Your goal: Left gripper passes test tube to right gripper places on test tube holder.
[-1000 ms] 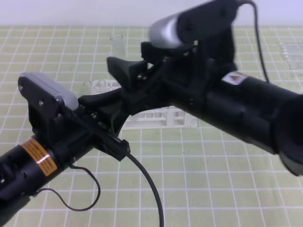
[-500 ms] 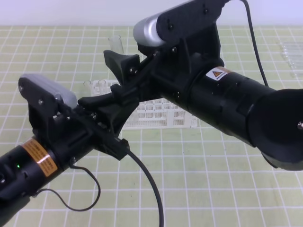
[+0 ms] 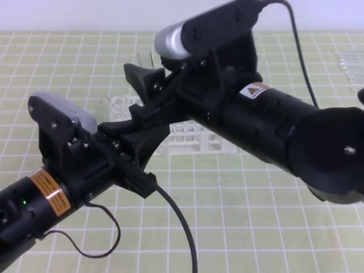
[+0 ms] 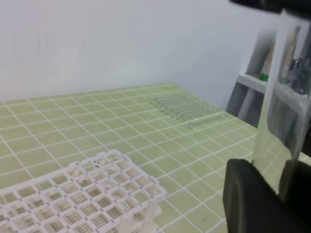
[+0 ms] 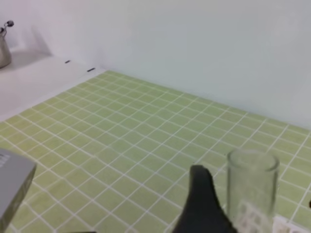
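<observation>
Handover looks to be the step in hand — the test tube (image 4: 279, 97) stands upright, gripped low between the left gripper (image 4: 265, 196) fingers, its open mouth (image 5: 252, 162) rising beside a black finger (image 5: 201, 204) of the right gripper (image 3: 149, 91). Both arms crowd together mid-scene, above and nearer than the white test tube holder (image 3: 196, 139). How wide the right claw stands, I cannot tell; it sits just beside the glass. Spare tubes (image 4: 187, 104) lie far right, well apart. Open mat lies near and right for swinging away.
</observation>
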You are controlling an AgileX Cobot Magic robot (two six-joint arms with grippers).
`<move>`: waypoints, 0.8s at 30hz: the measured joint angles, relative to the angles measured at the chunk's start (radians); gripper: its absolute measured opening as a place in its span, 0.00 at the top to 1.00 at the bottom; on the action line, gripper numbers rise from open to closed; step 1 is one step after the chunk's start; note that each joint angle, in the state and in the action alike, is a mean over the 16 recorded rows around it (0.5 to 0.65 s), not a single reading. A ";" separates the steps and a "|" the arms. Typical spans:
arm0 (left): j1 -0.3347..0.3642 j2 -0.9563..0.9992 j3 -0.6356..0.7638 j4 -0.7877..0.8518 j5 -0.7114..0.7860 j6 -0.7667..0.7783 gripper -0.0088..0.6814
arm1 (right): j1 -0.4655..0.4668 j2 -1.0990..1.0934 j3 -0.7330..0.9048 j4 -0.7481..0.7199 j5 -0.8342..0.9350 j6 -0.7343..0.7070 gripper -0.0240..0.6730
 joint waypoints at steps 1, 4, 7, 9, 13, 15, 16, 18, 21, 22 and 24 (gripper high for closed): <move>0.000 0.000 0.000 0.003 0.000 -0.001 0.98 | 0.000 0.002 -0.001 0.000 0.001 0.000 0.91; 0.000 0.001 0.000 0.008 -0.002 -0.001 0.98 | 0.000 0.010 -0.005 0.000 0.002 0.000 0.91; 0.000 0.000 0.000 0.008 -0.006 -0.001 0.98 | 0.000 0.016 -0.009 0.000 0.004 0.000 0.91; 0.000 0.000 0.000 0.009 -0.007 -0.001 0.98 | 0.000 0.019 -0.011 0.000 0.004 0.000 0.91; 0.000 0.000 0.000 0.009 -0.007 -0.001 0.98 | 0.000 0.020 -0.013 0.000 0.003 0.000 0.91; 0.000 0.000 0.000 0.009 -0.006 -0.001 0.98 | 0.000 0.020 -0.013 0.000 0.003 0.000 0.92; 0.000 0.000 0.000 0.009 -0.006 -0.001 0.98 | 0.000 0.020 -0.013 0.000 0.003 0.000 0.92; 0.000 0.000 0.000 0.009 -0.009 -0.001 0.98 | 0.001 0.020 -0.013 0.000 0.004 0.000 0.92; 0.000 0.000 0.000 0.009 -0.007 -0.002 0.98 | 0.001 0.020 -0.013 -0.001 0.006 -0.001 0.93; 0.000 0.000 0.000 0.010 -0.006 -0.002 0.98 | 0.001 0.020 -0.013 -0.001 0.008 -0.002 0.93; 0.000 0.000 0.000 0.010 -0.007 -0.003 0.98 | 0.001 0.020 -0.013 -0.001 0.010 -0.003 0.94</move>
